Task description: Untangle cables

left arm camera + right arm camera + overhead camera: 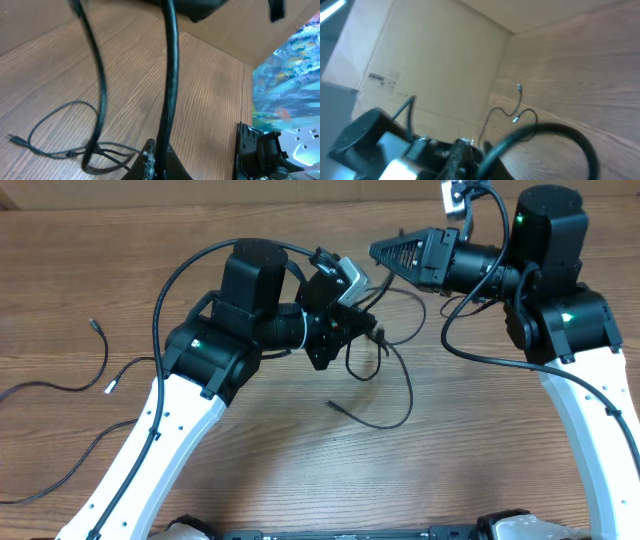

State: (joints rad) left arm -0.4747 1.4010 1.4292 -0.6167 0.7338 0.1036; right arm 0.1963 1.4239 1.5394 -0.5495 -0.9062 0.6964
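Looking down from overhead, a wooden table [300,480] holds two white-and-black robot arms that meet near the upper centre of the frame. The cables [405,380], thin black cords, lie in two places. One tangle sits at the centre, just under the left gripper [372,333], with a loop sweeping down to the right and a small plug end [330,403] lying apart below it. More cords trail across the left side of the frame, one ending in a silver-white tip [110,387] and another in a dark plug [92,325] above it.

The left gripper is closed. In the left wrist view a black cord runs straight up from between its fingers [150,162] at the bottom edge, apparently pinched there, while a loose loop of cable [55,112] rests on the wood at lower left.

The right gripper [378,250] points left, raised at the upper centre, near the left arm's wrist. Its wrist view is blurred; a cord arcs in front of the fingers [462,155], and I cannot tell whether the jaws are closed or holding it. A cardboard wall [430,65] fills the upper left.
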